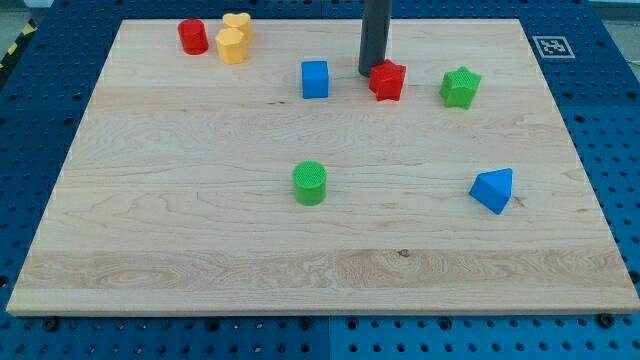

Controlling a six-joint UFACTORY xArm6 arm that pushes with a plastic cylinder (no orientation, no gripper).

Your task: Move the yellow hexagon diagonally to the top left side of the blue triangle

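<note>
Far left, at 11 o'clock on the bench (pixel 120 250), stands a red cylinder (pixel 193 37). Just beside it, at its 3 o'clock, is the yellow hexagon (pixel 231 46), touching another yellow block (pixel 237 22) at its 12 o'clock. Next come a green cylinder (pixel 310 183) and a blue cube (pixel 315 79). The tool is a plain dark rod: it cannot open or shut, and it holds nothing. Its tip (pixel 370 73) sits at 9 o'clock of a red star-like block (pixel 387 80), touching or nearly so. Then come a green star (pixel 460 87) and the blue triangle (pixel 492 190).

The tip should probably go to the hexagon's 10 o'clock side and push slowly toward 4 o'clock, passing below the blue cube and stopping at the triangle's 10 o'clock.

Count: two red, two yellow, two green, two blue, one rod
</note>
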